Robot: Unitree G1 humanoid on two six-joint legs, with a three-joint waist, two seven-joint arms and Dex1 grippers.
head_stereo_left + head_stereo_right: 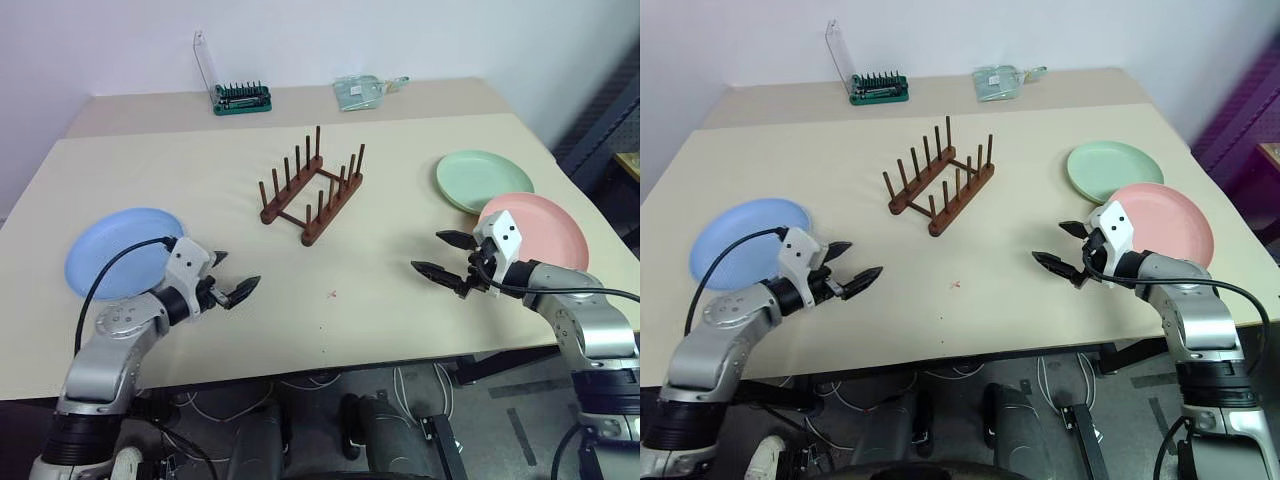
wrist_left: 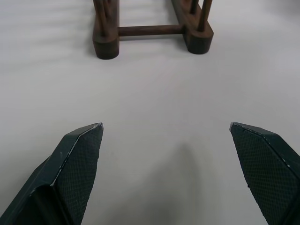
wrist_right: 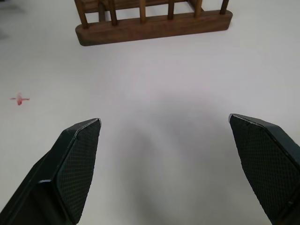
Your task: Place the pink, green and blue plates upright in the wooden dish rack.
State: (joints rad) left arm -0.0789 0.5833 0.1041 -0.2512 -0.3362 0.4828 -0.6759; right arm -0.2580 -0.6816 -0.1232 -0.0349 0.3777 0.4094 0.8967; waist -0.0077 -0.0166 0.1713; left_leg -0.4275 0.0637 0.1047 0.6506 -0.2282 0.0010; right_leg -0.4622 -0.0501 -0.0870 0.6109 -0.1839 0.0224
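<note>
Rack (image 2: 152,30) pegs cut off in left wrist view | left gripper (image 2: 171,140) spread, empty

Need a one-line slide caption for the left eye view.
Both open grippers, left and right, hover over the table; blue, green and pink plates lie flat around the empty wooden rack.

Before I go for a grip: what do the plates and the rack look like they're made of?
Blue plate, green plate, pink plate: probably matte plastic, with flat even pastel colour and no glare. Rack: dark reddish-brown wood, smooth-finished; turned pegs and rounded rail ends show in the wrist views.
</note>
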